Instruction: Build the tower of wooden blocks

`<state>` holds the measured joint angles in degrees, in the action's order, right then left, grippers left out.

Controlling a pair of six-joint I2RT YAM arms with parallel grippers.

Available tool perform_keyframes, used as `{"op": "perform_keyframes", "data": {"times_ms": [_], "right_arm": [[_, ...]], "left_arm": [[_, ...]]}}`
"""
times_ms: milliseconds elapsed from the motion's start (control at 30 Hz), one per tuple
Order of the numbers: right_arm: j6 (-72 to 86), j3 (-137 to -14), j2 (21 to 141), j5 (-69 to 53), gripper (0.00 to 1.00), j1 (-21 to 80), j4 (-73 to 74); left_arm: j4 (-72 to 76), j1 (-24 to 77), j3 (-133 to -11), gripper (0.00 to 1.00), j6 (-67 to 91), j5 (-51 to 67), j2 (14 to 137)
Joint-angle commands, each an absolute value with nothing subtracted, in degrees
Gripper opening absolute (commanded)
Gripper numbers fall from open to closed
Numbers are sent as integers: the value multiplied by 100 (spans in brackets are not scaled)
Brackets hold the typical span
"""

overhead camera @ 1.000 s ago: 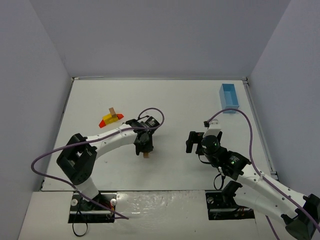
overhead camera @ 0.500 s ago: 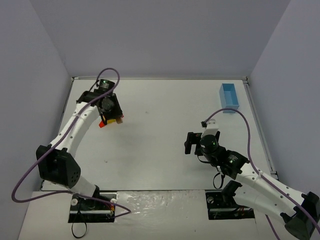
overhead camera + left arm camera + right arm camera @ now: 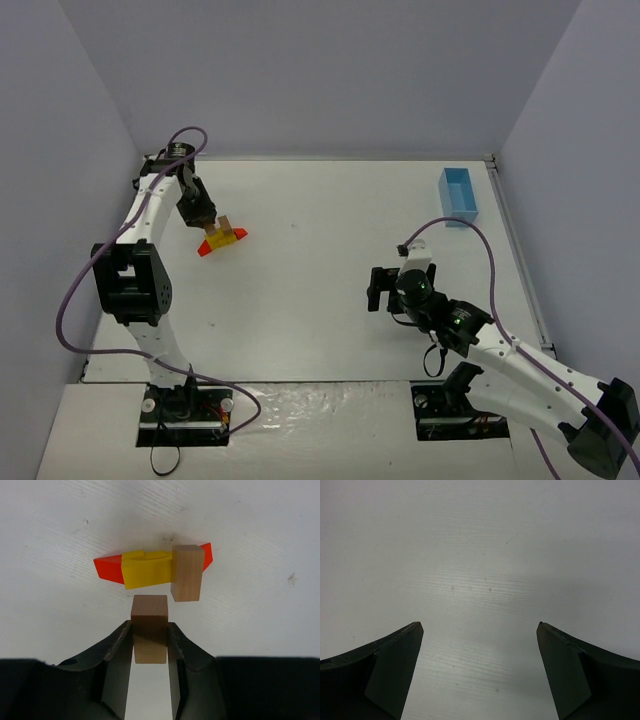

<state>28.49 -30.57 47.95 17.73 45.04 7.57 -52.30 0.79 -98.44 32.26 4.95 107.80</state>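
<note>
At the far left, the left arm (image 3: 135, 225) is seen stretched along the side wall, with the left gripper (image 3: 150, 626) brought out over the far-left part of the table (image 3: 320, 200). A tan block (image 3: 149, 642) is pinched between its fingers (image 3: 117, 647): one dark pad is pressed to each side, and the block's front end is left poking out past the tips. Just ahead of it the wood block tower (image 3: 222, 238) is found, sitting on the table near the left wall and well away from the arm bases. In the left wrist view it is made up of a red wedge (image 3: 107, 567) at the left end, a yellow piece (image 3: 145, 571) laid across the middle and a tan cuboid (image 3: 187, 572) set against the yellow piece's right end, with a red tip showing behind it. A narrow strip of table is seen between the held block and the yellow piece; whether the block is raised above them cannot be told. Further right, the right gripper (image 3: 478, 645) is held over bare table right of centre, its fingers (image 3: 395, 665) spread wide with nothing between them. At the far right, a light-blue box (image 3: 459, 195) is seen near the back corner.
</note>
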Motion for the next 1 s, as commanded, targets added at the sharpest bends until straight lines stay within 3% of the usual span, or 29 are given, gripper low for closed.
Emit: {"op": "perform_keyframes", "data": {"times_ms": [0, 967], "right_arm": [[2830, -3193, 4901, 1819, 95, 4491, 562], [2795, -3199, 5054, 1718, 95, 4491, 496]], "left_arm": [[-5244, 35, -10195, 0, 3117, 372, 10755], [-5089, 35, -10155, 0, 3239, -207, 11197]]}}
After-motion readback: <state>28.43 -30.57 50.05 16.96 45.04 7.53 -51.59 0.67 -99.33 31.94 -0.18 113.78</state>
